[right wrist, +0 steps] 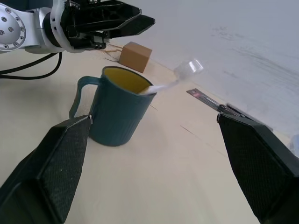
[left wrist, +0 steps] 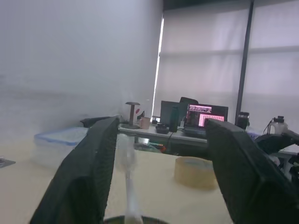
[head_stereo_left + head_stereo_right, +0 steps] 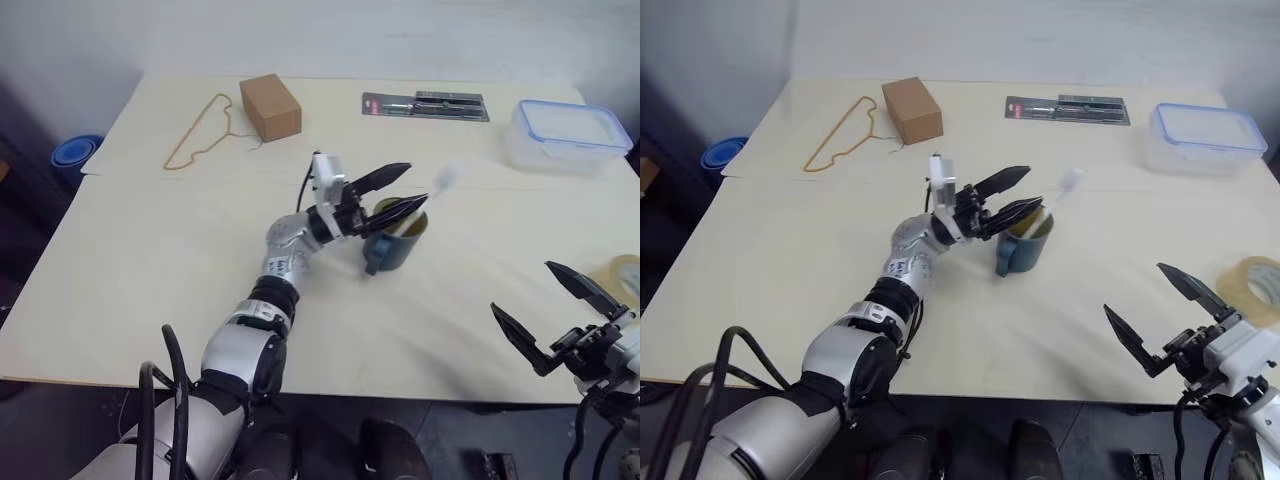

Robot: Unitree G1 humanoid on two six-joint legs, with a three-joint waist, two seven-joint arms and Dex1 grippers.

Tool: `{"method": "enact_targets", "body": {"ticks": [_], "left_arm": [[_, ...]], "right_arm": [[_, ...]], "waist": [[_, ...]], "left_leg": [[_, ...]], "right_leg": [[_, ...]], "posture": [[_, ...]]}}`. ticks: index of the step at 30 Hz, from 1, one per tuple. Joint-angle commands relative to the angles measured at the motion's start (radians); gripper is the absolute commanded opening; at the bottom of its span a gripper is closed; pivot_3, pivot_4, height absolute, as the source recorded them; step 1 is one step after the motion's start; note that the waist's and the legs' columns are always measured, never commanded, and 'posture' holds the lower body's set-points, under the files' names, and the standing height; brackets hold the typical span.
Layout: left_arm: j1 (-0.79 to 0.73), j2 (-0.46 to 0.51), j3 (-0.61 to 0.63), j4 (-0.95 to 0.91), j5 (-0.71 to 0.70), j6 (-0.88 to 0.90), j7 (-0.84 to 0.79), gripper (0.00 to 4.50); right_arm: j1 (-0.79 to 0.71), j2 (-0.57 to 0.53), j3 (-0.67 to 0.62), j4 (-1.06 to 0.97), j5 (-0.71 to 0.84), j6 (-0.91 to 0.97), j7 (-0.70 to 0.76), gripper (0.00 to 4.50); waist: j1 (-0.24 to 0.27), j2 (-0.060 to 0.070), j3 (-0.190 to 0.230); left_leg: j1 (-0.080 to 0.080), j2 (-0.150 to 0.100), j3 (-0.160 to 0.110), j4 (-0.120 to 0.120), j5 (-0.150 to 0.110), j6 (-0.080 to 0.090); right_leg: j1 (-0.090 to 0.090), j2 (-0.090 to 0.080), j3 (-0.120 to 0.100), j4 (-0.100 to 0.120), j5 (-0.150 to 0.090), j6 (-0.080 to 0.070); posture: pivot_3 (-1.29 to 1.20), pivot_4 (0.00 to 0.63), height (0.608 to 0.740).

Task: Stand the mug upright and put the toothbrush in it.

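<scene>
The dark teal mug (image 3: 395, 245) stands upright in the middle of the table, handle toward me, yellowish inside showing. The white toothbrush (image 3: 440, 185) rests in it, its head leaning out over the rim to the right. My left gripper (image 3: 415, 186) hovers just over the mug's rim, open; the toothbrush (image 2: 128, 186) stands loose between its fingers (image 2: 84, 172) in the left wrist view. My right gripper (image 3: 520, 287) is open and holds nothing near the table's front right edge. From there it faces the mug (image 1: 119, 112) and the toothbrush (image 1: 175, 81).
A brown box (image 3: 271, 106) and a wire hanger (image 3: 205, 132) lie at the back left. A packaged tool (image 3: 425, 105) and a lidded plastic container (image 3: 567, 133) are at the back right. A tape roll (image 3: 1255, 288) sits by the right gripper.
</scene>
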Motion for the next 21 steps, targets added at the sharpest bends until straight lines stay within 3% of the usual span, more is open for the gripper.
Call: {"method": "enact_targets", "body": {"ticks": [1,4,8,12,15,21], "left_arm": [[0.075,0.098,-0.006,-0.187,0.013,0.034,-0.002,3.22],[0.200,0.226,-0.012,-0.409,0.026,0.118,0.031,3.22],[0.471,0.496,0.009,-0.781,0.049,0.273,0.052,3.22],[0.836,0.731,0.100,-1.018,0.049,0.335,0.008,3.22],[1.043,0.782,0.207,-1.107,0.048,0.332,0.068,3.22],[1.194,0.728,0.271,-1.208,0.057,0.285,0.203,3.22]], "right_arm": [[-0.045,-0.035,0.012,0.051,0.009,-0.010,0.044,4.50],[-0.104,-0.072,0.051,0.116,0.021,0.007,0.116,4.50],[-0.224,-0.142,0.127,0.230,0.050,0.073,0.248,4.50],[-0.360,-0.183,0.172,0.415,0.006,0.011,0.377,4.50],[-0.438,-0.194,0.209,0.533,-0.009,-0.025,0.475,4.50],[-0.538,-0.175,0.241,0.683,-0.039,-0.086,0.542,4.50]], "waist": [[-0.009,0.000,0.000],[-0.017,0.001,0.000],[-0.037,0.002,0.000],[-0.031,0.002,0.000],[-0.016,0.002,0.000],[-0.002,0.002,0.000]], "left_leg": [[0.000,0.000,0.000,0.000,0.000,0.000],[0.002,0.002,-0.005,-0.001,0.000,0.000],[0.004,0.006,-0.008,-0.002,0.000,0.000],[0.004,0.004,-0.011,0.000,0.000,0.000],[0.003,0.003,-0.014,0.001,-0.001,0.002],[0.002,0.001,-0.017,0.005,-0.002,0.002]], "right_leg": [[0.000,0.000,0.000,0.000,0.000,0.000],[0.000,0.001,0.001,0.002,0.000,0.000],[0.000,0.000,0.003,0.003,0.000,-0.001],[0.001,-0.002,0.003,0.004,-0.001,-0.001],[0.002,-0.005,0.003,0.004,-0.001,-0.002],[0.004,-0.010,0.004,0.002,-0.001,-0.002]], "posture": [[0.00,0.150,0.740],[0.00,0.150,0.740],[0.00,0.150,0.740],[0.00,0.150,0.740],[0.00,0.150,0.740],[0.00,0.150,0.740]]}}
